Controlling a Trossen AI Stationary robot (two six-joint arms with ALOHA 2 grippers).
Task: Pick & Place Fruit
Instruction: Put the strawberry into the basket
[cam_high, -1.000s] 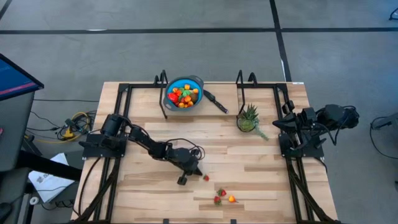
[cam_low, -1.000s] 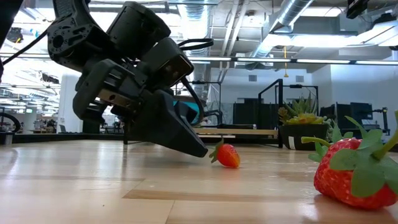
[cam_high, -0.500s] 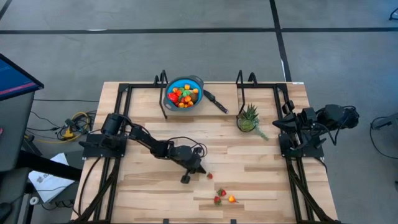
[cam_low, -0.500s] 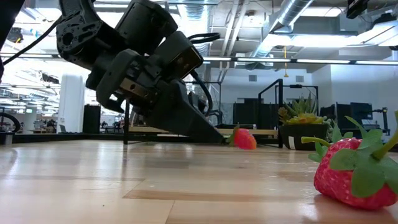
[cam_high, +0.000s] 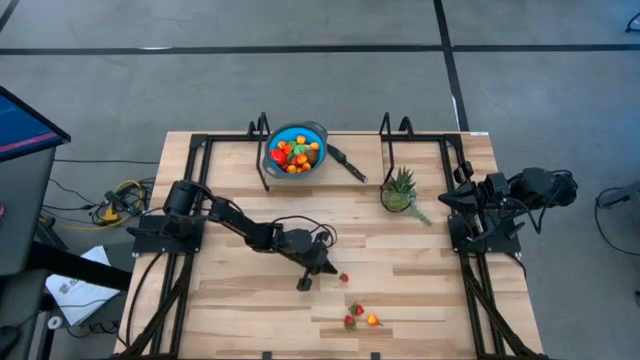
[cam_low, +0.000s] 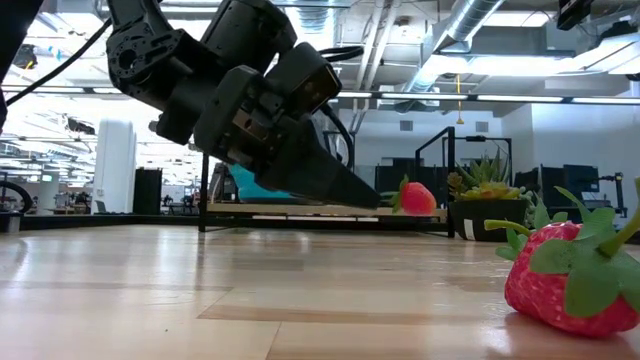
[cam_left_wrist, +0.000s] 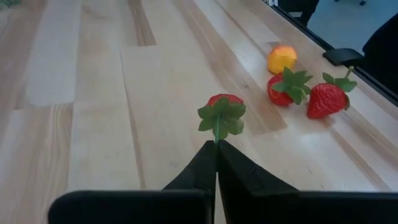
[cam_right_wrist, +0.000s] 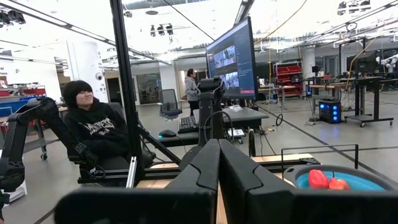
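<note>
the table (cam_high: 400, 260) carries the work. the left arm reaches across its middle; the right arm waits folded at the right edge, its right gripper (cam_right_wrist: 219, 163) closed on nothing. at the far edge sits the blue bowl (cam_high: 296, 148), already loaded with fruit. near it stands the green spiky plant (cam_high: 401, 190).

the left gripper (cam_left_wrist: 216, 146) is fully closed, its tips pinching the thin green stem of a strawberry (cam_left_wrist: 222, 111). in the low view the berry (cam_low: 416, 197) hangs clear of the wood, off the very ends of the fingers.

three more pieces lie near the table's front edge: two strawberries (cam_left_wrist: 326, 99) and an orange piece (cam_left_wrist: 282, 58), close together and well apart from the bowl.

risks, in my judgement:
- the hold is on the leafy stem only, not the body. a quick swing toward the bowl may let the berry slip or twist out.
- if it drops, it may roll off the table or out of easy reach.
- a release short of the bowl's rim would bounce it off the edge.
- the remaining three lie tightly grouped, so a later approach could knock neighbours away.
</note>
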